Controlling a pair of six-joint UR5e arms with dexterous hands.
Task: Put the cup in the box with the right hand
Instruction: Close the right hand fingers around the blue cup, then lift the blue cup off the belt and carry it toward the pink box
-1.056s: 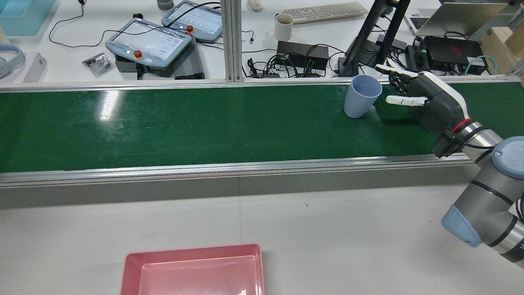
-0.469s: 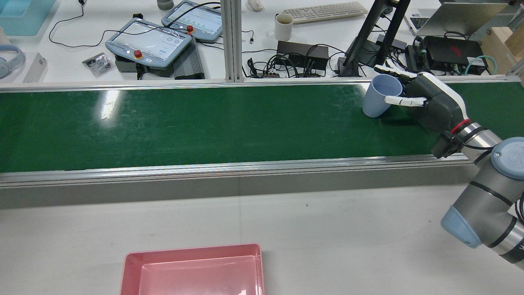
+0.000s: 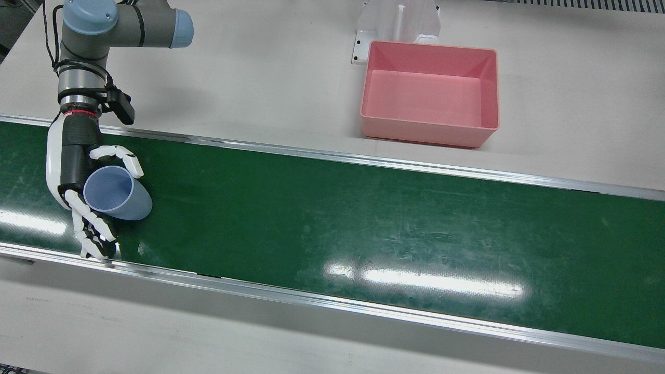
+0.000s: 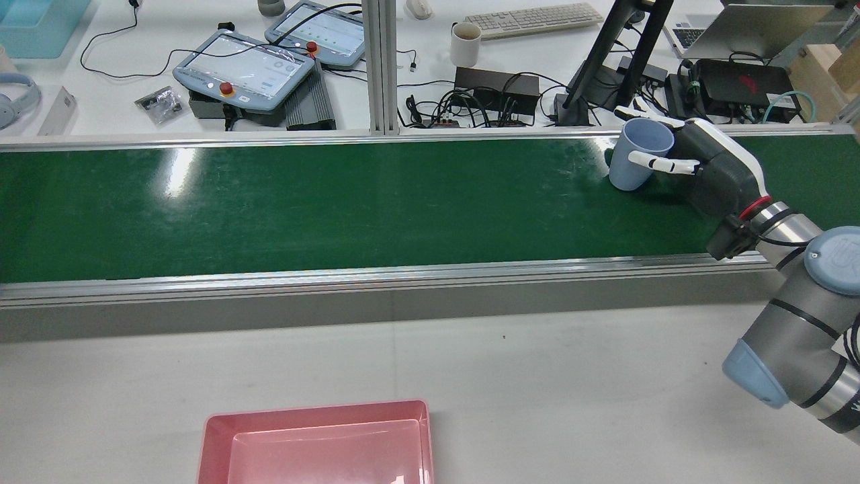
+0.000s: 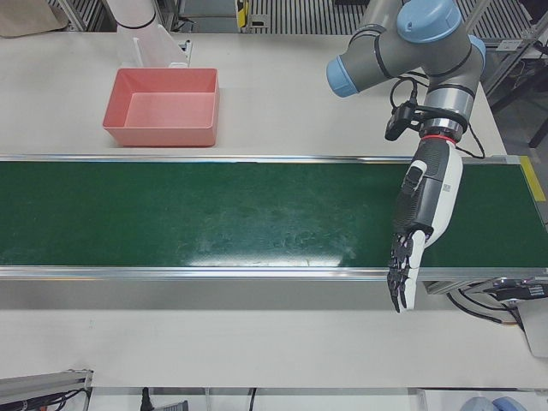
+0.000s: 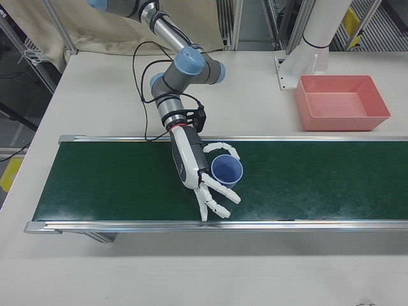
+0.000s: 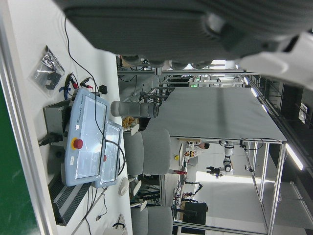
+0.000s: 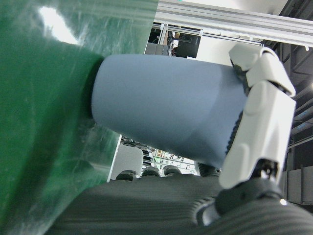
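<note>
The blue cup (image 4: 638, 153) stood nearly upright on the green belt (image 4: 336, 202), mouth up, tilted slightly. The right hand (image 4: 699, 165) cradled it, though whether its grip was closed wasn't clear. The left hand (image 5: 421, 231) hung with straight, parted fingers, holding nothing.

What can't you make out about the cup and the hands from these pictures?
- Whether the right robot hand presses the cup: fingers curl around it, contact unclear in every view.
- Cup base: hidden by its own body in the front view.
- Box: near side cut off by the rear view's bottom edge.
- Left robot hand: only its back shows, left-front view.
</note>
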